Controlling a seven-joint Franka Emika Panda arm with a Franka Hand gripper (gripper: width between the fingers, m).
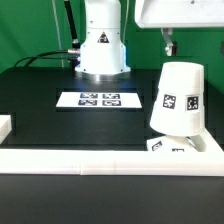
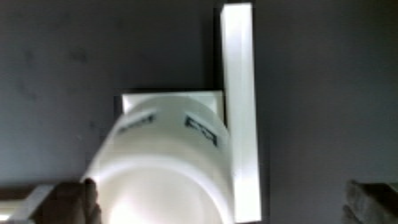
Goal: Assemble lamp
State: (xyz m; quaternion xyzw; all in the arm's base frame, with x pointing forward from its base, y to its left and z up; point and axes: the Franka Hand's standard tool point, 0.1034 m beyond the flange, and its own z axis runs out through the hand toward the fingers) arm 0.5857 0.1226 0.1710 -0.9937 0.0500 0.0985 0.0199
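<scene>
your claw (image 1: pixel 168 44) hangs with fingers (image 2: pixel 57 203) spread wide, holding nothing, above the black table (image 1: pixel 40 120). below it you see the shade (image 1: pixel 177 97) seated upright on the base (image 1: pixel 178 146), against the white wall (image 2: pixel 238 110).

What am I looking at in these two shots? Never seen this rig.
The exterior view shows a white robot arm at the back of a black table. The flat strip with black-and-white tags is the marker board, fixed in place for tracking. At the exterior view's right, the tapered lamp shade sits on the tagged base, inside the corner of a white rail. The wrist view looks down past the jaws onto the same shade. The gripper hangs above it, holding nothing; the jaws stand apart.
</scene>
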